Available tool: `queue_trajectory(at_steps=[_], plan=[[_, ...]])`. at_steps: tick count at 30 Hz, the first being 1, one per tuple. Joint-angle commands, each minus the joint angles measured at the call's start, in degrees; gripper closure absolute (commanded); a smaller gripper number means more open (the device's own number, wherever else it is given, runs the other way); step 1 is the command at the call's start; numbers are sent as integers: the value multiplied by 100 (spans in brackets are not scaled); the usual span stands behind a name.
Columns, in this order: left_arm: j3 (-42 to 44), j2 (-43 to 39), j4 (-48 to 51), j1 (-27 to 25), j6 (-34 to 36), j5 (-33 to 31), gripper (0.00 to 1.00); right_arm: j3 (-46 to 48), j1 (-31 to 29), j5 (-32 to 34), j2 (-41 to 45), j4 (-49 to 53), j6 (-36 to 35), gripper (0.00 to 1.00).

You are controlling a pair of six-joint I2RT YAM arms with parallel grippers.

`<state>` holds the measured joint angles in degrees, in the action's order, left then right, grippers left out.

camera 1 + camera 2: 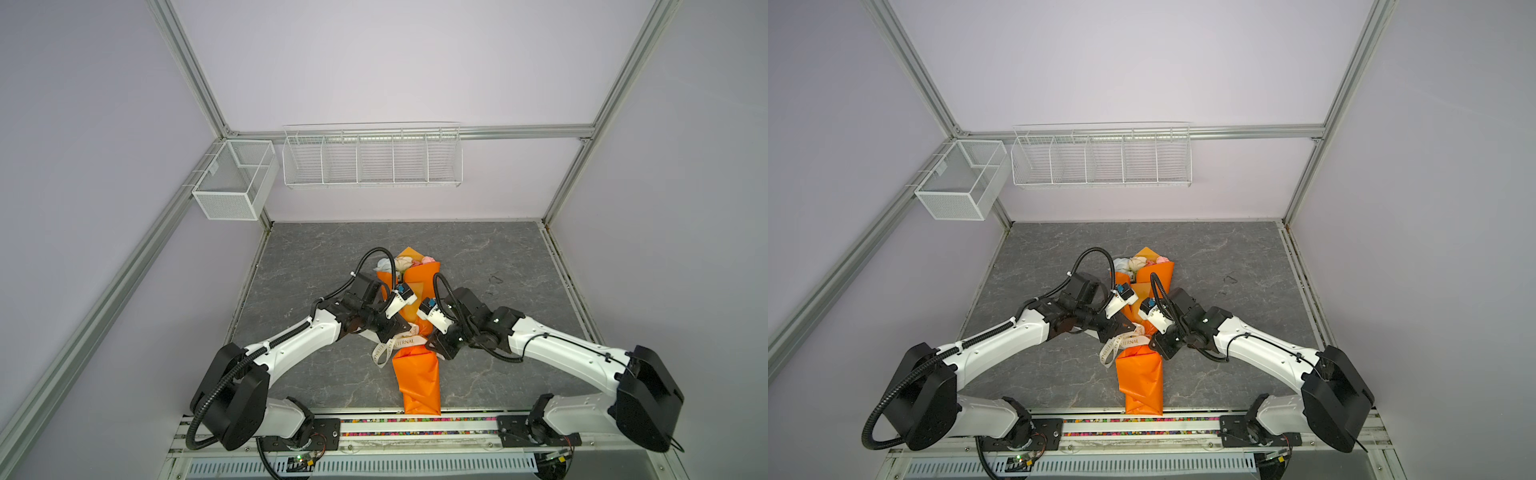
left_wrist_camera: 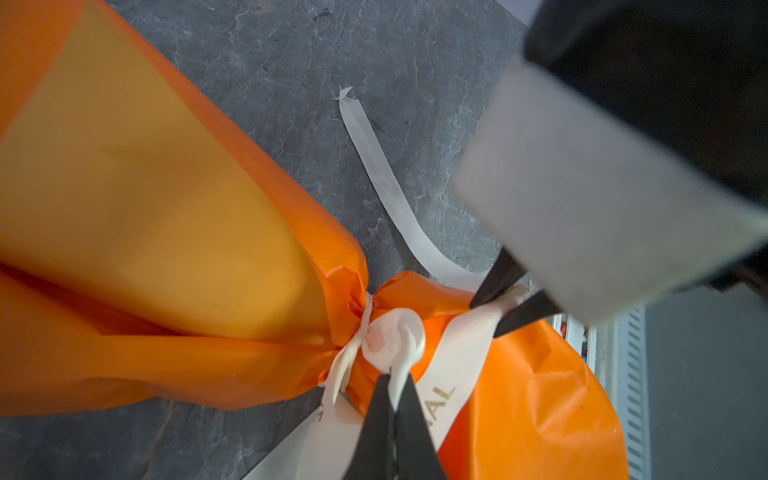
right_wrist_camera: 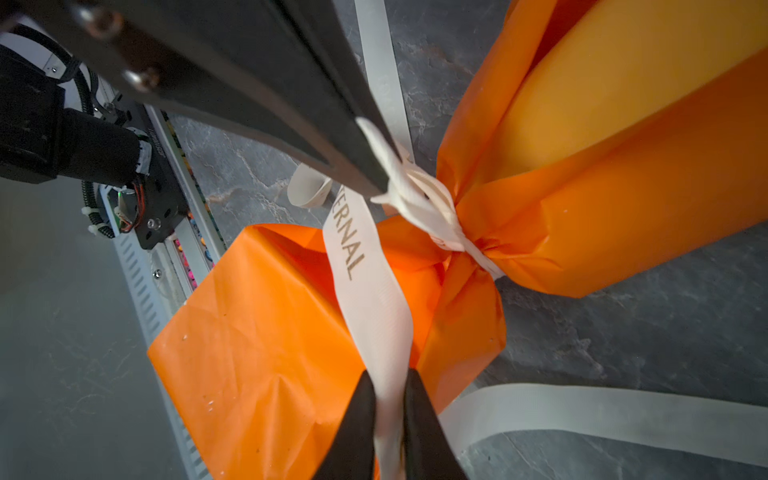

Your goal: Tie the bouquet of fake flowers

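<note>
Your bouquet of fake flowers (image 1: 417, 380), wrapped in orange paper, lies mid-way across the grey stone-look surface (image 1: 498, 270), the cream lettered ribbon (image 3: 365, 291) already knotted round its waist (snug, too). Your left hand (image 2: 392, 399) and right hand (image 3: 390, 415) each pinch a strand; I'd say only the final tightening remains.

Bouquet (image 1: 417, 382) on table (image 1: 316, 257), lengthwise front-to-back — ribbon (image 1: 406, 340) round its middle.

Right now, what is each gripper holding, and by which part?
Both hold the cream lettered ribbon around the orange-wrapped bouquet of fake flowers: left gripper pinches a bunched strand at the knot; right gripper, the flat strand.
</note>
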<state>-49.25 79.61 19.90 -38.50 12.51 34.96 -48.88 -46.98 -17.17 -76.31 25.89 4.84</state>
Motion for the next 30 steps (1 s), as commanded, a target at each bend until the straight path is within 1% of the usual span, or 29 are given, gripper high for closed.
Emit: queue_trajectory(at_steps=[1,4,10,12,15,18,20,22,24,27,30], plan=[[-150,-97,119,36,9,99,100,-113,-34,-80,-15,295,53,89],[-155,-133,118,36,-18,114,100,-480,-34,-71,-139,296,503,89],[-155,-276,106,36,-108,157,100,-940,-31,-676,-788,297,1805,88],[-159,-323,112,33,-154,162,100,-873,-37,-746,-943,61,2293,89],[-182,-341,189,36,-196,151,100,-581,-57,-776,-879,-619,3023,90],[-192,-349,225,36,-251,167,100,-416,-67,-641,-808,-1117,3541,91],[-190,-347,211,36,-259,205,100,-356,-83,-393,-801,-1430,3859,90],[-234,-344,244,36,-270,204,100,-274,-83,-396,-884,-1797,4128,90],[-251,-360,200,33,-306,187,100,-204,-84,-558,-1061,-2250,4391,90],[-262,-378,68,36,-384,107,100,63,-139,-162,-1167,-2697,4807,90],[-286,-346,-29,44,-424,55,100,358,-128,194,-1209,-3450,4992,90]])
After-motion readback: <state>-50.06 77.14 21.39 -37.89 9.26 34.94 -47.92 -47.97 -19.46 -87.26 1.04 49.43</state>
